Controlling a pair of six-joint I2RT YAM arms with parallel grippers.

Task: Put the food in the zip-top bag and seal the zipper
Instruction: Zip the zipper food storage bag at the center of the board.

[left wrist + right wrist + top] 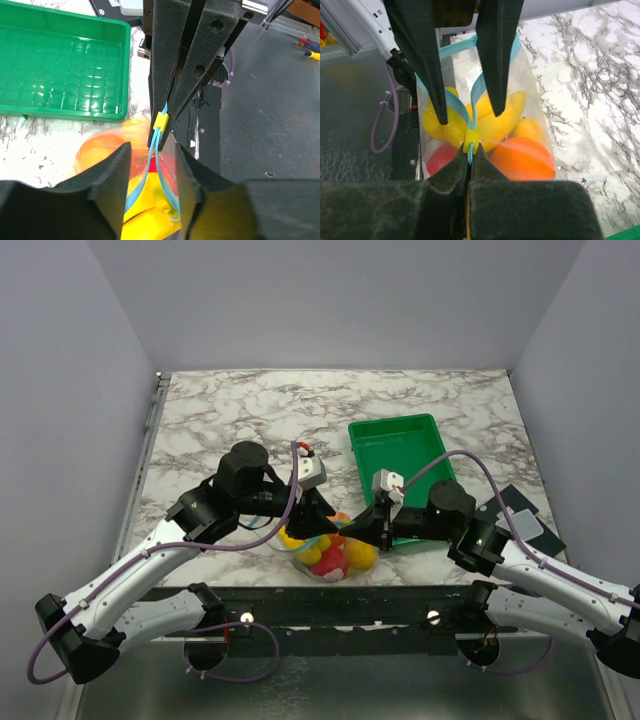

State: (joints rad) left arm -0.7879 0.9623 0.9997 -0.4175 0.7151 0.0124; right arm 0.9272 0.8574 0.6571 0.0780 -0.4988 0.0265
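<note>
**No legible writing in view**

No word, number, brand mark or sign can be read in any of the three views. The black flat item with a pale grey panel (515, 502), lying at the right edge of the white marbled counter (230, 410), shows too small to tell whether it carries any print.
</note>
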